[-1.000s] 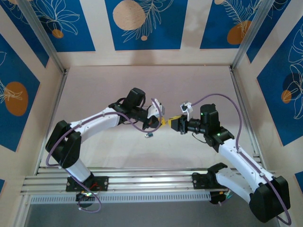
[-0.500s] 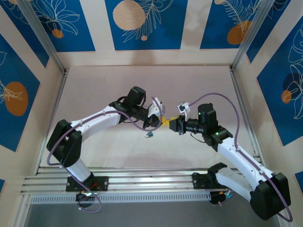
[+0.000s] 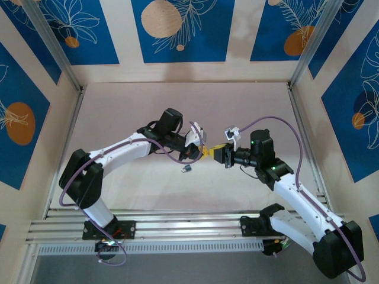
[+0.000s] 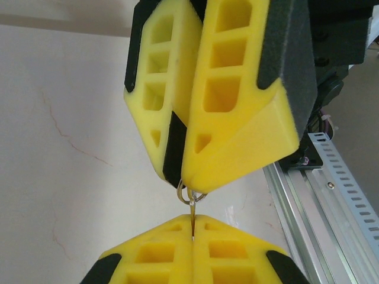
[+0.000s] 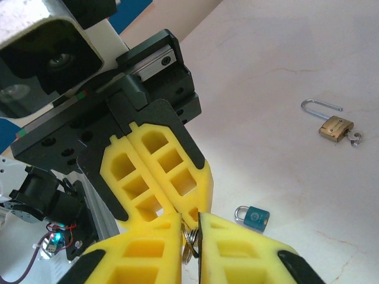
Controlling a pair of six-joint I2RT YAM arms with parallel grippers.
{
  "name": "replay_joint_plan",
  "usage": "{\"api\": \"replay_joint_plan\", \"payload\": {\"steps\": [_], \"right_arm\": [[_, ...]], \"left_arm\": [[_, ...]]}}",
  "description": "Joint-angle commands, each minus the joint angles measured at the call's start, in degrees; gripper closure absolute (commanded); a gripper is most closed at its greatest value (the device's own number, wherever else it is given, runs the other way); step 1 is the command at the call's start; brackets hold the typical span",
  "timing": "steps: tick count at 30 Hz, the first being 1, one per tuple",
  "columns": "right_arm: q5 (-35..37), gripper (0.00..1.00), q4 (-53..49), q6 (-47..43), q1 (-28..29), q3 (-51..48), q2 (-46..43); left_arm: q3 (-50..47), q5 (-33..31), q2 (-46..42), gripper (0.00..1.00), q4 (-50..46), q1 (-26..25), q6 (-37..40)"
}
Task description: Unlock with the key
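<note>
Top external view: a pale, faintly veined table (image 3: 249,106) is boxed in by cream walls (image 3: 237,35) with blue leaf-print panels and metal posts (image 3: 57,53). At frame centre the left gripper (image 3: 204,151) is clamped on the key (image 4: 192,228), whose blade is mostly buried between the pads. The right gripper (image 3: 218,152) pinches the ring (image 4: 190,194). A blue padlock (image 5: 254,217) lies low in the right wrist view, and a brass padlock (image 5: 335,127) with its shackle open lies small at the right.

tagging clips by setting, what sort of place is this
Probably a lab robot test cell: pale table walled by blue patterned panels on aluminium posts, robot arms bolted to a rail, a teal padlock and a brass padlock on the table.
</note>
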Motion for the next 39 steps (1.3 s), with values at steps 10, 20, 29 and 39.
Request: {"api": "replay_joint_plan", "payload": {"steps": [10,20,29,39], "right_arm": [[-1.5,0.98,-0.7,-0.2,0.6,2.1,-0.6],[4.4,1.0,-1.9,-0.2,2.2,2.2,-1.2],[11.4,1.0,0.8,0.5,3.4,1.5,-1.5],[13.8,1.0,3.2,2.1,1.7,0.7,-2.2]], "left_arm": [[2.1,1.2,1.2,1.0,-1.4,0.8,-0.2],[1.8,-2.0,1.0,0.96,0.4,1.2,-2.8],[-1.3,-7.8,-1.2,0.48,2.2,1.3,-3.3],[-9.7,-18.2,-7.5,0.23,5.4,1.5,-2.4]]}}
